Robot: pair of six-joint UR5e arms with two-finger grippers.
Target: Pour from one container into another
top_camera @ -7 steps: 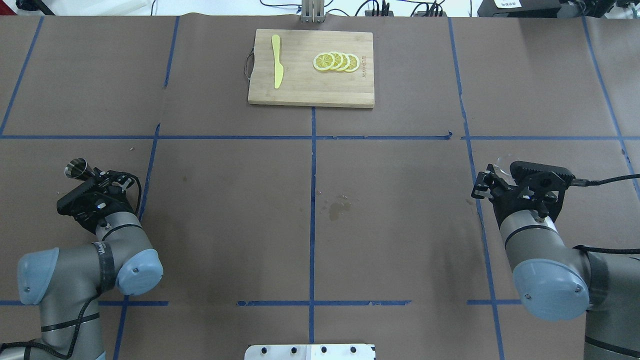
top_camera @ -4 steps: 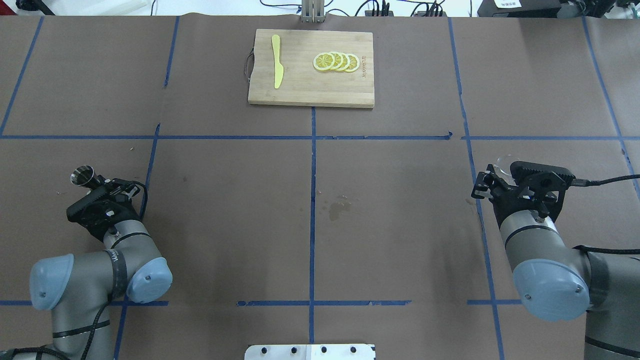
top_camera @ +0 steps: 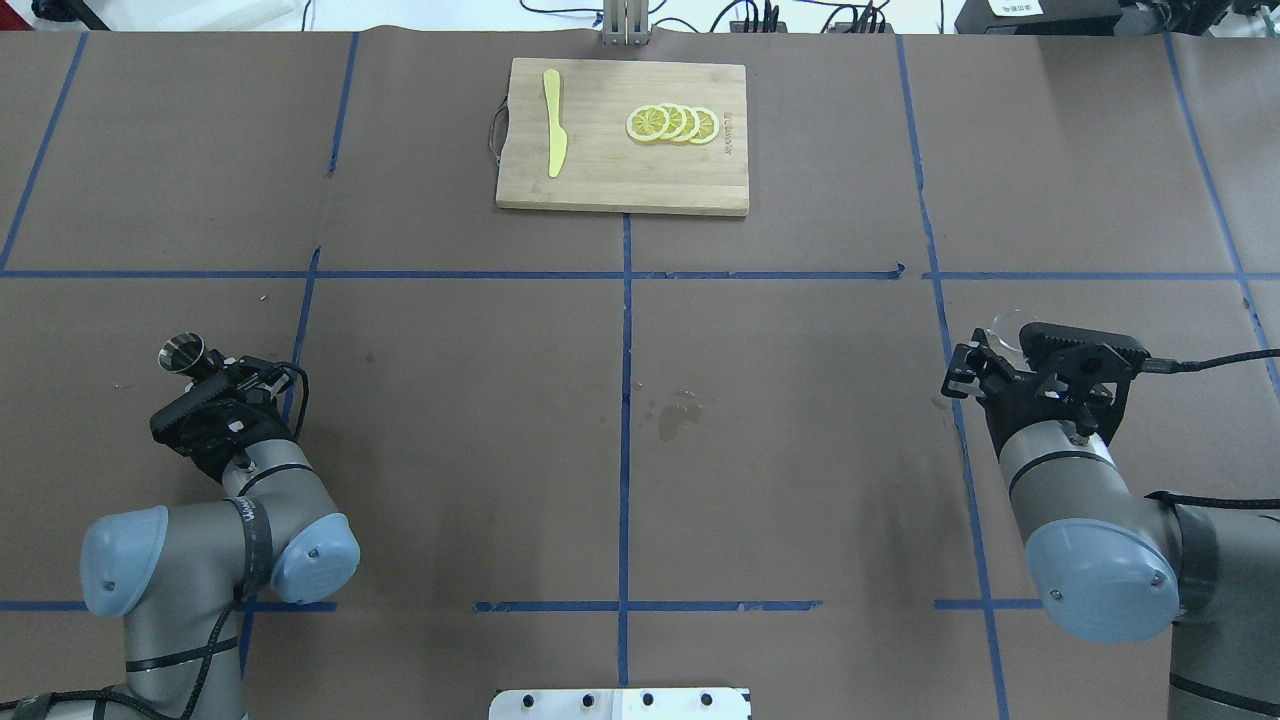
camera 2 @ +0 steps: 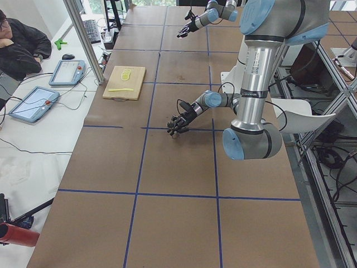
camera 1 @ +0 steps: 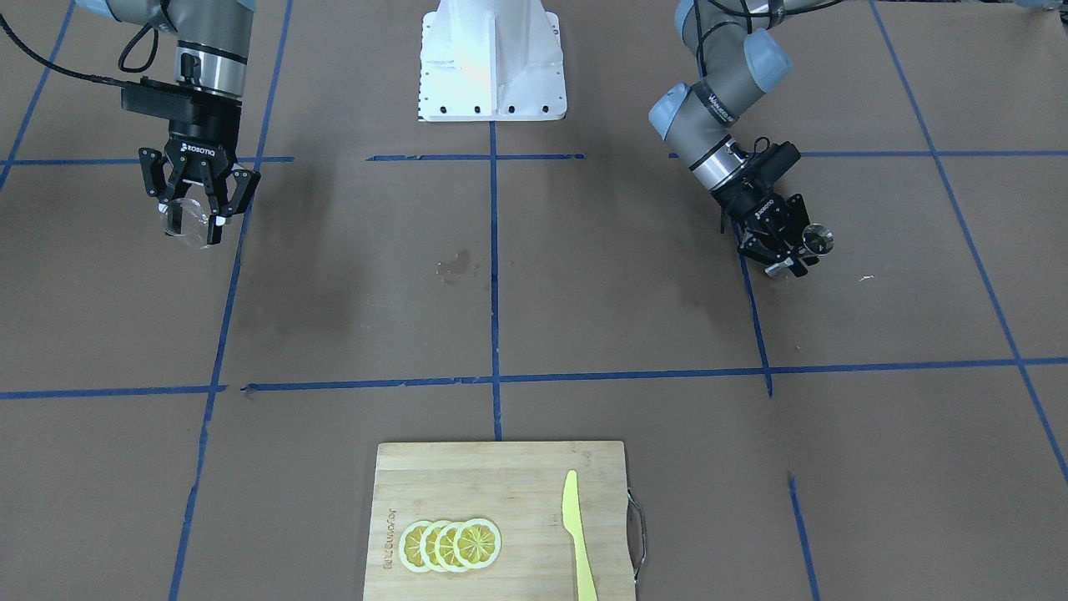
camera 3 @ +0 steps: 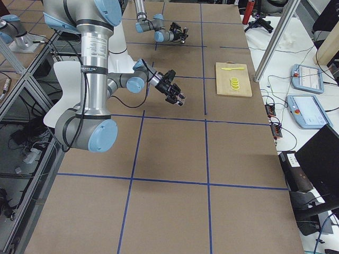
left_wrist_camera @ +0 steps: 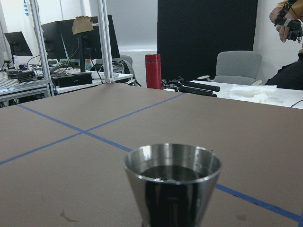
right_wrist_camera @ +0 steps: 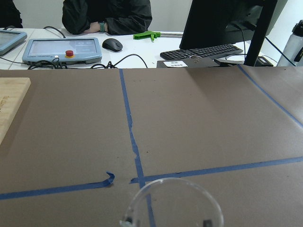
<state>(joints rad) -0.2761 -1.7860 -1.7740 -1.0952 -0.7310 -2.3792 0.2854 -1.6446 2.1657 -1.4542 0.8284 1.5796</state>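
My right gripper (camera 1: pixel 193 219) is clamped on the clear cup (camera 1: pixel 183 225), my left gripper (camera 1: pixel 793 250) on the steel jigger (camera 1: pixel 816 239) between its tips. They're well apart (no pouring yet), and I'd open my left gripper and let go of the jigger on the table.

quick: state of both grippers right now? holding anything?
left gripper: shut on the steel jigger, held upright.
right gripper: shut on the clear cup.
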